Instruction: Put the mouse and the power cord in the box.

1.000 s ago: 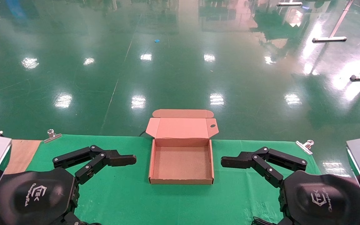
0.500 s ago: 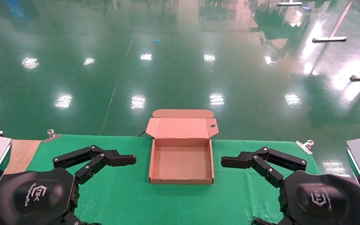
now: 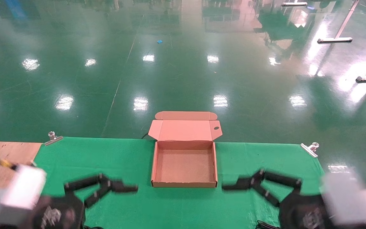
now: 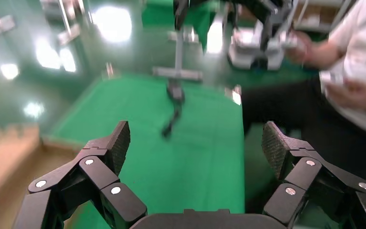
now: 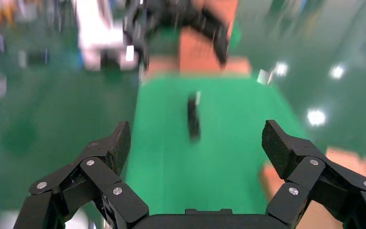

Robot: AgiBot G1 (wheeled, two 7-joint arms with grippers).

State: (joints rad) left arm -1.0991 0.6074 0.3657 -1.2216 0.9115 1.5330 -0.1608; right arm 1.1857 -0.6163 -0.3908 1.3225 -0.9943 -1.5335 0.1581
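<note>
The box (image 3: pixel 184 165) lies open and empty on the green cloth, its flap lid folded back over the far table edge. My left gripper (image 3: pixel 125 188) is open to the left of the box, low over the cloth and pointing at it. My right gripper (image 3: pixel 233 186) is open to the right of the box and points at it too. Only cloth lies between the jaws of the left gripper (image 4: pixel 195 143), and the same holds for the right gripper (image 5: pixel 195 143). A corner of the box (image 5: pixel 350 160) shows beside the right fingers. The mouse and the power cord lie on the cloth.
A bit of thin black wire (image 3: pixel 264 225) peeks in at the near edge by the right arm; what it belongs to is unclear. Metal clips (image 3: pixel 53 138) (image 3: pixel 310 149) hold the cloth's far corners. Bare wood (image 3: pixel 2 152) lies left of the cloth. A seated person (image 4: pixel 343 95) is at the table's near side.
Both arms have moved down and blur with motion. The grippers stay open. The box has not moved.
</note>
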